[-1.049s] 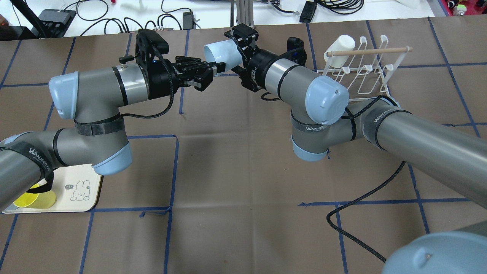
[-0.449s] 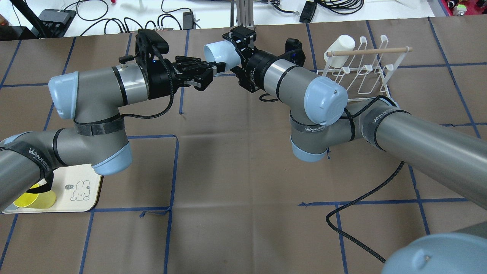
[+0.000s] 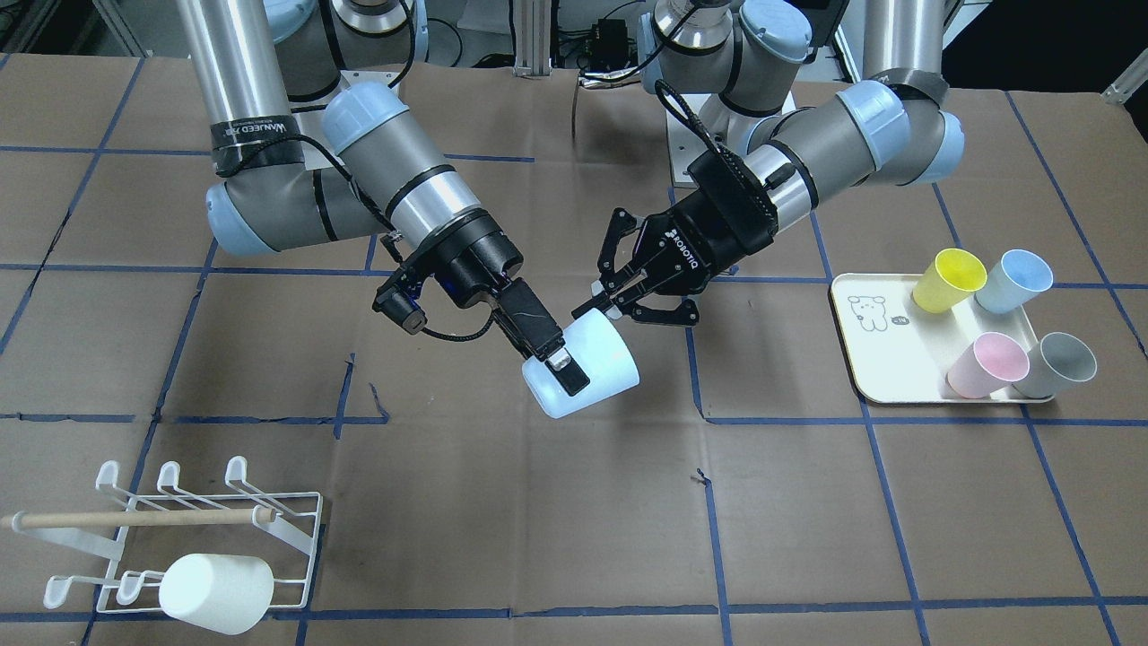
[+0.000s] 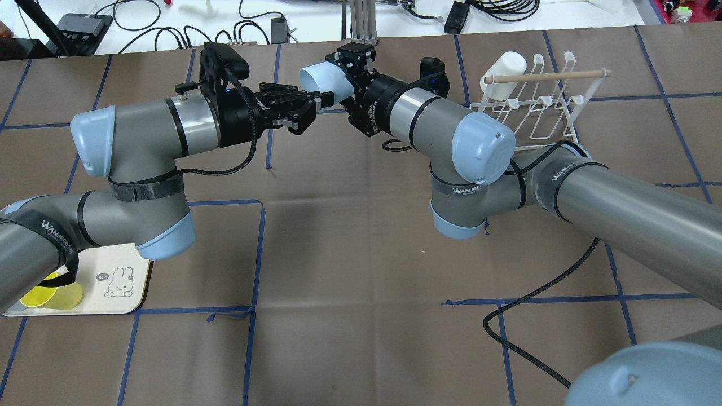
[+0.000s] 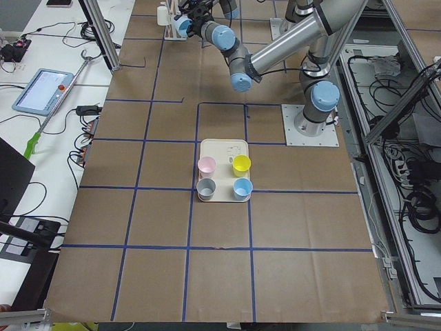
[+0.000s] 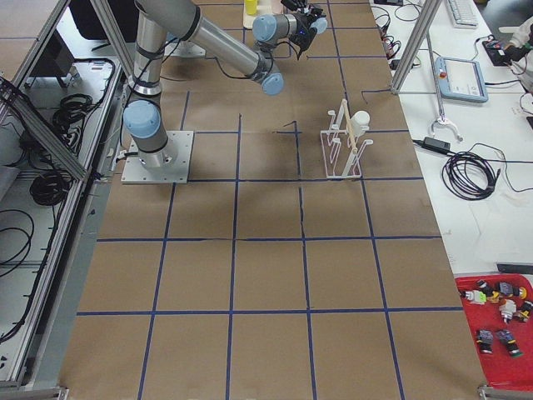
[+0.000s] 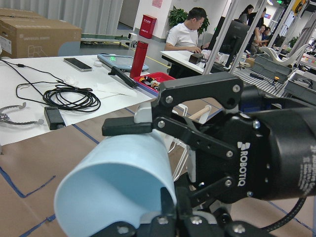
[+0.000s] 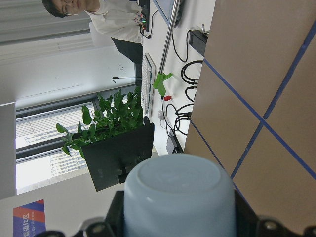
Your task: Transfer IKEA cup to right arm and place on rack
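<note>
My right gripper (image 3: 567, 363), the one with long flat paddle fingers, is shut on a pale blue IKEA cup (image 3: 599, 359) and holds it tilted above the table's middle. In the overhead view this gripper (image 4: 337, 79) holds the cup (image 4: 316, 82) with its mouth towards the far left. My left gripper (image 3: 606, 305), with claw-like linkage fingers, sits right at the cup's rim with its jaws shut on it; it also shows in the overhead view (image 4: 320, 104). The right wrist view shows the cup's base (image 8: 177, 197). The white wire rack (image 3: 193, 525) stands on the table.
A white cup (image 3: 215, 588) hangs on the rack, under the wooden dowel (image 3: 134, 518). A cream tray (image 3: 883, 359) on my left side holds yellow (image 3: 946, 278), blue (image 3: 1013, 278), pink (image 3: 987, 363) and grey (image 3: 1058, 363) cups. A black cable (image 4: 530, 304) lies near my right arm.
My right gripper has moved a little to the left and closed on the cup. My left gripper has stayed almost still at the rim.
</note>
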Controlling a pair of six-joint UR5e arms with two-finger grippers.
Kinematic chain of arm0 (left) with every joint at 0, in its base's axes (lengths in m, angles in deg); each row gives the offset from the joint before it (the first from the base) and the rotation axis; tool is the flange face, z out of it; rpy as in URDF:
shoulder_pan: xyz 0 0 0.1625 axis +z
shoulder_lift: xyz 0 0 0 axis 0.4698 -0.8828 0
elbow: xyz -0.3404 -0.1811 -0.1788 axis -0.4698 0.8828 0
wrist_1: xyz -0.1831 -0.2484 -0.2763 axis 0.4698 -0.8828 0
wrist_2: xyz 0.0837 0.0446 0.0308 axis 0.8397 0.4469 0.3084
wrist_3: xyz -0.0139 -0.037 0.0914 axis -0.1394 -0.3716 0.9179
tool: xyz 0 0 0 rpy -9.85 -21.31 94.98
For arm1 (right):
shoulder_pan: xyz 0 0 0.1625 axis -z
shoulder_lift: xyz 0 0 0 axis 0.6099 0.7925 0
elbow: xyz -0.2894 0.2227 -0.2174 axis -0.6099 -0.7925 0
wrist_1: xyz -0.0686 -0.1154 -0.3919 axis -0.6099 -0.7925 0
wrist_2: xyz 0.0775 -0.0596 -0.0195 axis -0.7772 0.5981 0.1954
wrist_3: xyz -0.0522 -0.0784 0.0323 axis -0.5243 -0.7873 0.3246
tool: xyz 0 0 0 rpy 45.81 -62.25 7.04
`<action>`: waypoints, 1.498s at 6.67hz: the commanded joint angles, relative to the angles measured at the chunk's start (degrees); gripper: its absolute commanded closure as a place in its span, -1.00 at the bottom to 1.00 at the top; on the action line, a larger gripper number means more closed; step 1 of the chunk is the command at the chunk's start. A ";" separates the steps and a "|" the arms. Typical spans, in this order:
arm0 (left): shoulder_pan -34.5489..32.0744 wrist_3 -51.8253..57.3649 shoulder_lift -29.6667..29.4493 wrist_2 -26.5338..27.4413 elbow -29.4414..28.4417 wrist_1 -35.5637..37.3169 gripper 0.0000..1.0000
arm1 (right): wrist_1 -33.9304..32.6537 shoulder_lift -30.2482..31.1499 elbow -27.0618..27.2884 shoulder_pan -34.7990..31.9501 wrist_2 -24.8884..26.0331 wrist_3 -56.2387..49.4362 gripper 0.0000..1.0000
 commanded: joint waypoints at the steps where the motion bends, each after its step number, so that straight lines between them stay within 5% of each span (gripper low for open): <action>1: 0.06 -0.29 -0.10 0.01 0.00 0.02 0.07 | 0.06 -0.07 -0.45 -0.08 -0.64 0.07 0.27; 2: 0.06 -0.47 -0.19 0.01 0.00 -0.07 -0.30 | 0.06 -0.07 -0.45 -0.08 -0.64 0.07 0.28; 5: 0.50 -2.05 1.12 -0.16 -0.09 -0.07 -0.96 | 0.06 -0.15 -0.54 -0.08 -0.64 -0.10 0.28; 8: 8.56 -2.58 4.02 -1.65 2.19 -0.25 -0.97 | -0.03 -0.51 -0.63 4.37 -1.34 -0.72 0.28; 10: 13.49 -2.58 4.83 -0.87 2.91 -0.86 -0.98 | -0.38 0.28 -0.45 11.04 -8.26 -4.46 0.37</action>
